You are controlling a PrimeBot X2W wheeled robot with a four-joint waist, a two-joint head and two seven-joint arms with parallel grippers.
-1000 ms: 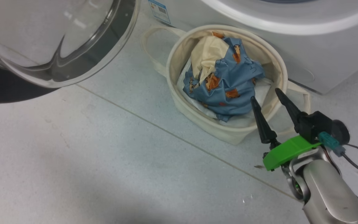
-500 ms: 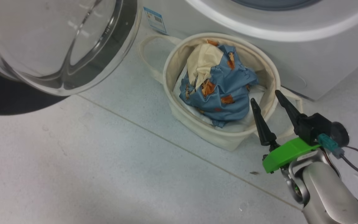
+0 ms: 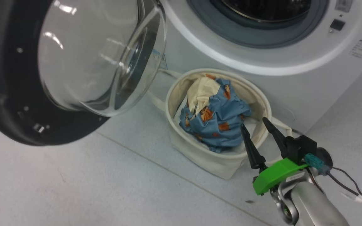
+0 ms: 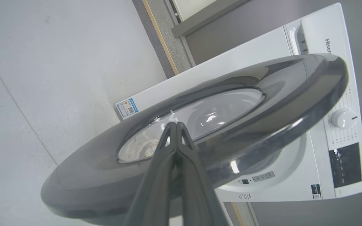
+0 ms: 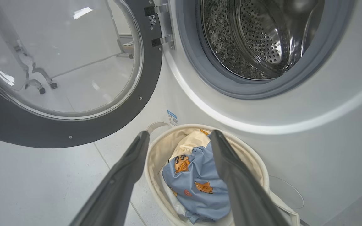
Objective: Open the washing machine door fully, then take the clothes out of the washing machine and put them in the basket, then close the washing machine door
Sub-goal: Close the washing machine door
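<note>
The big white washing machine (image 3: pixel 294 91) stands in front of me with its round hole open. The part of the steel drum (image 5: pixel 250 40) that I can see has nothing in it. The washing machine door (image 3: pixel 8 122) is swung out on my left, a black ring round a see-through bowl. The basket (image 3: pixel 215 164) sits on the floor (image 3: pixel 105 191) just in front of the machine, below the hole. The clothes (image 3: pixel 218 124), blue with little bears and a cream bit, lie bunched up inside the basket.

My right gripper (image 3: pixel 253 123) hovers by the basket's near rim. Its fingers are spread apart and hold nothing. My left gripper (image 4: pixel 175 126) has its two fingers pressed tight together and points at the outside of the door. I cannot tell if the tips touch it.

I think the taking out is done, and shutting the door is the step now. Next I need to push the door round with my left gripper until it shuts. I should keep my right gripper out of the way and mind the door does not bump the basket.
</note>
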